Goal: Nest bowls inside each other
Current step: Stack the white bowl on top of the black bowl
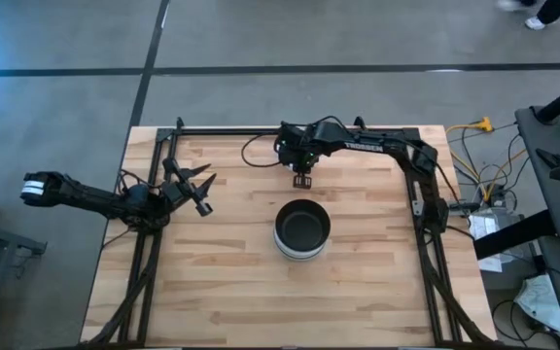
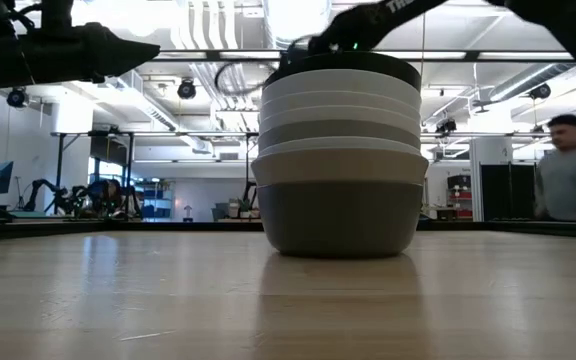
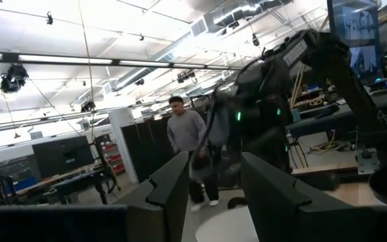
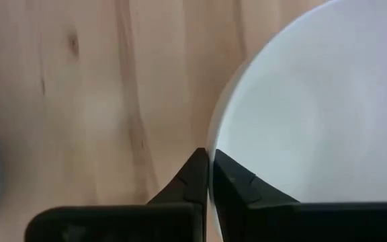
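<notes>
Wooden table (image 1: 212,282): stacked bowls (image 1: 302,231) central (person (image 2: 573,170) behind); right tool (image 1: 302,179) near.

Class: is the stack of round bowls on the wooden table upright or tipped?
Upright: the stack of smooth round bowls sits level on the wooden table, grey bowl lowest, rims parallel.

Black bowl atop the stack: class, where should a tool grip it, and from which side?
Pinch the black bowl by its rim from straight above, one finger inside, one outside. It sits upright and open, nested in the stack, so only its rim stands clear.
</notes>
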Controlling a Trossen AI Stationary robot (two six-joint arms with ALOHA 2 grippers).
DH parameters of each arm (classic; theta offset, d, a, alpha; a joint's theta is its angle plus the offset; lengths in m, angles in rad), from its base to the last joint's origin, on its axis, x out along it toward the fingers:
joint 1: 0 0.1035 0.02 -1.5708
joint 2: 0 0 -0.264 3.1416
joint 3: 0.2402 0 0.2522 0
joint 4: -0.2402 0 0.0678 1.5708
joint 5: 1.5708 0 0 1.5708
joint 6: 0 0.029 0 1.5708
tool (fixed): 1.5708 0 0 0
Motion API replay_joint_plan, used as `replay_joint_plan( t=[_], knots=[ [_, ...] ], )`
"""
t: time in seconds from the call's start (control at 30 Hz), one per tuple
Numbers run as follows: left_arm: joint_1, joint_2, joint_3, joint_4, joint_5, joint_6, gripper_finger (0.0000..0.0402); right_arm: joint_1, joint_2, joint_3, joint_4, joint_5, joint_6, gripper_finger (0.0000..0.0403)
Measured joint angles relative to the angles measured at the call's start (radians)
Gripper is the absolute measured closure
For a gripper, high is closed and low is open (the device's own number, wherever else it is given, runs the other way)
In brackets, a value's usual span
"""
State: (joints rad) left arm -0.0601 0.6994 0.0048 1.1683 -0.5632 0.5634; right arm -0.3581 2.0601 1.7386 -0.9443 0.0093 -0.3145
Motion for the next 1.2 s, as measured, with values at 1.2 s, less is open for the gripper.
replay_joint_plan(
  t=[1.2],
  knots=[
    [-0.001,0.031,0.011,0.002,0.059,-0.037,0.0281,0.606,-0.761,-0.377,-0.095,0.377,0.292,0.0394]
  ],
)
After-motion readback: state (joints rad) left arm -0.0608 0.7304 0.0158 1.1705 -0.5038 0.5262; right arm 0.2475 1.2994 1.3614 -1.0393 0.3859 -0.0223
